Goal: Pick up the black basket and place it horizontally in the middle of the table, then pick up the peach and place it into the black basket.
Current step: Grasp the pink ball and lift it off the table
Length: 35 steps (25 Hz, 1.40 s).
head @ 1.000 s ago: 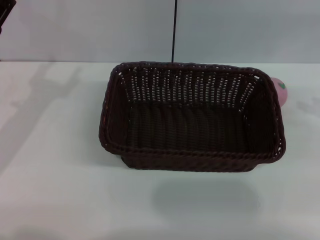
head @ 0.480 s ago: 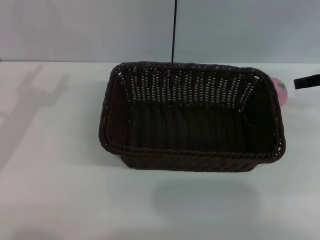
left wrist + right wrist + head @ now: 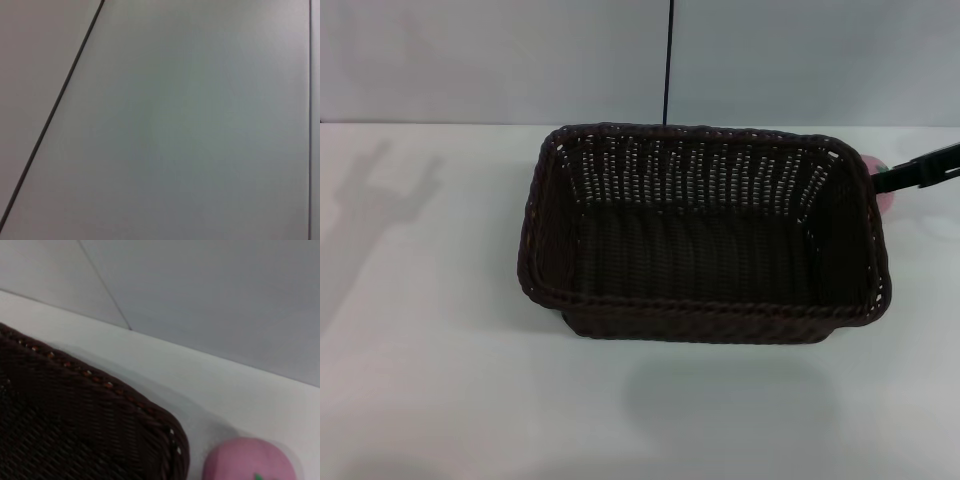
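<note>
My right gripper (image 3: 880, 180) has just slid in from the side, reaching over the peach (image 3: 882, 195) beyond the black basket (image 3: 705, 235)'s far right corner; I cannot tell its opening. Basket set, picking begins.

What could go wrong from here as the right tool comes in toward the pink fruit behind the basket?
1. The small round pink peach sits tight against the far right corner of the dark woven wicker basket, so the right tool may bump the rim and shift the basket.
2. The peach is round on the smooth white table; a glancing touch could roll it away.
3. From the head view the basket hides most of the peach, making the grasp hard to judge.
</note>
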Motion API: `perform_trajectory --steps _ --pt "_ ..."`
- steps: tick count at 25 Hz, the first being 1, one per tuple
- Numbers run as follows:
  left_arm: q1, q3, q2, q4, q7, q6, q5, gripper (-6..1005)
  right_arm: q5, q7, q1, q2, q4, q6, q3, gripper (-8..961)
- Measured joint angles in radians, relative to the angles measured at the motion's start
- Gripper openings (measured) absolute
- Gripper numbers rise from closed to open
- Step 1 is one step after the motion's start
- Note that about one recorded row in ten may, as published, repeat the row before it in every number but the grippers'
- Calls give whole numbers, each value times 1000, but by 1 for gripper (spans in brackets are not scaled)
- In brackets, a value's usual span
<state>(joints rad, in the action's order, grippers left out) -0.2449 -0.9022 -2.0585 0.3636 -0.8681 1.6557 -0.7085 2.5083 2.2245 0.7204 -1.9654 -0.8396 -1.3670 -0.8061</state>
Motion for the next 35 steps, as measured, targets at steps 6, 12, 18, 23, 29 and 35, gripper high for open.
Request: perform_trajectory --steps 6,12,18,23,29,35 --pt "4 19 0 -7 -15 12 0 834 57 4 26 -33 28 58 -13 562" --pt "10 31 0 -12 -16 19 0 834 122 23 49 -60 35 108 -14 557" --pt "16 35 0 -12 -16 21 0 834 123 23 54 -64 36 118 -14 520" --pt "20 40 0 -12 -24 24 0 834 124 24 54 -66 36 128 -15 359" --pt "21 42 0 -12 -25 29 0 834 125 25 53 -69 36 129 -15 196" --pt "23 42 0 -13 -25 30 0 834 123 26 45 -72 27 126 -8 121"
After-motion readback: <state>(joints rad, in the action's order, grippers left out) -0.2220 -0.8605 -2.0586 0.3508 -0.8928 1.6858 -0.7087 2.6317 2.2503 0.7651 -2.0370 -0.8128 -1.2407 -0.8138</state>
